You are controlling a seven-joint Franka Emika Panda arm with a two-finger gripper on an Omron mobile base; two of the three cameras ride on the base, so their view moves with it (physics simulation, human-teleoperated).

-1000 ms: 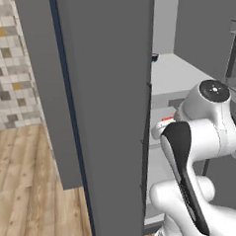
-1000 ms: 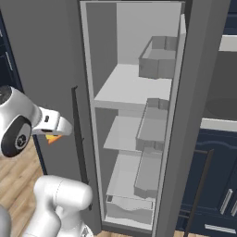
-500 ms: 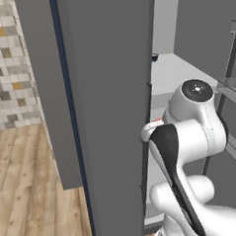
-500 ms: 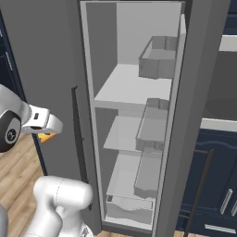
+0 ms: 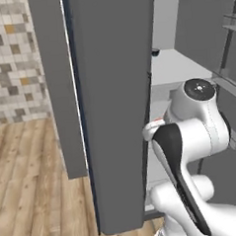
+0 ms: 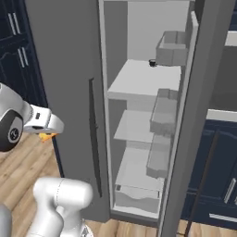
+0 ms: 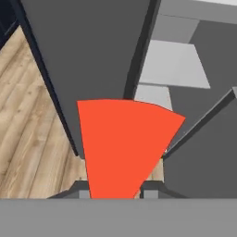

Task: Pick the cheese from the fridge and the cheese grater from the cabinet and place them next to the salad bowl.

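One wedge of cheese [image 7: 125,143] clenched between the fingertips [image 7: 84,192] of the pincer [image 6: 46,134], red rind face turned to the hand camera. Carried just outside the fridge [image 6: 69,92], beside its open door [image 5: 113,90] and above the wood floor [image 5: 30,184], apparently lifted clear of the pale shelves [image 6: 139,78] for the trip to the salad bowl. Grater presumably yet to be fetched.
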